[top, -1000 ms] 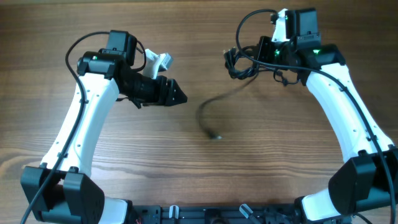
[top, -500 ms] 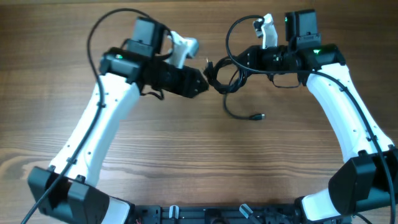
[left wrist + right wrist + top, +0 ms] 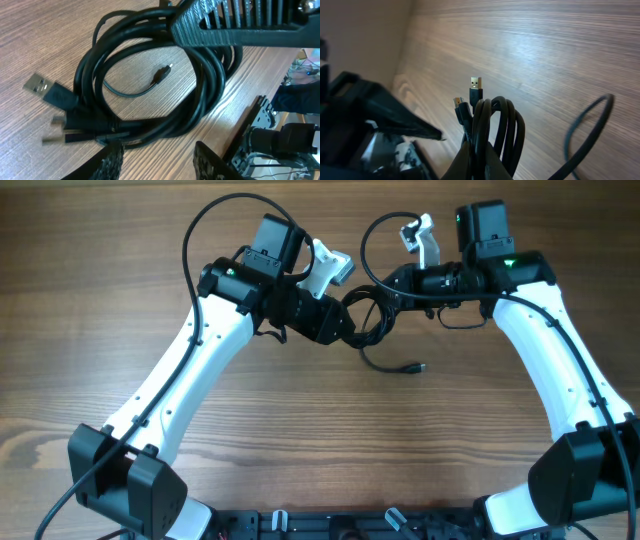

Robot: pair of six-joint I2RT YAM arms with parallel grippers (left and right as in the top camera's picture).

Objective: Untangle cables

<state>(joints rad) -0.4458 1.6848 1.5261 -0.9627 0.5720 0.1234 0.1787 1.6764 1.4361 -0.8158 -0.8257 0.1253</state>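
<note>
At 12 o'clock on the brown wooden table (image 3: 300, 430), right gripper (image 3: 388, 283) clamps coiled thin black cables (image 3: 372, 316); left gripper (image 3: 349, 333) fingers (image 3: 112, 159) stand part-open at the coil's edge.

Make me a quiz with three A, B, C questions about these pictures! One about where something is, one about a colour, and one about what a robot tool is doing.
1. Where is the bunch of cables?
A. Between the left tool and the right tool
B. Inside a box
C. On a chair

2. What colour are the cables?
A. Red
B. White
C. Black

3. What is the right tool doing?
A. Standing wide open and empty
B. Pinching the cables
C. Hiding out of every picture

Answers:
1 A: the overhead view shows the bunch between both tools.
2 C: every cord looks black.
3 B: the right wrist view shows it clamped on the cords.
</note>
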